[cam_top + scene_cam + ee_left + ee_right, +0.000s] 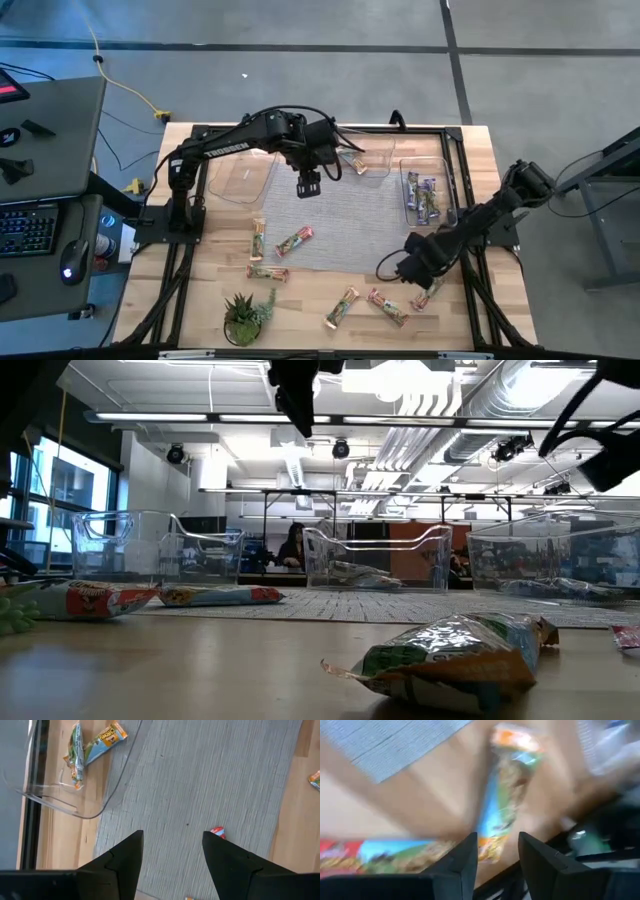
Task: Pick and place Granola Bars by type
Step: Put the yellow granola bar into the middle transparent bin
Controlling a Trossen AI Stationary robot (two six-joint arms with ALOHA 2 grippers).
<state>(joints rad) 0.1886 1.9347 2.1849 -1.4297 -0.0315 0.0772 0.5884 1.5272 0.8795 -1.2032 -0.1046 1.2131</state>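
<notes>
Granola bars (294,241) are scattered over the wooden table (200,300) and grey mat (350,215); others are held in the middle tub (362,160) and right tub (427,195). On the left, an empty tub (238,180) is seen. The left gripper (308,186) is held above the mat, fingers spread, nothing grasped. On the right, the right gripper (432,280) is lowered over a green-orange bar (502,805), fingers parted, nothing gripped.
</notes>
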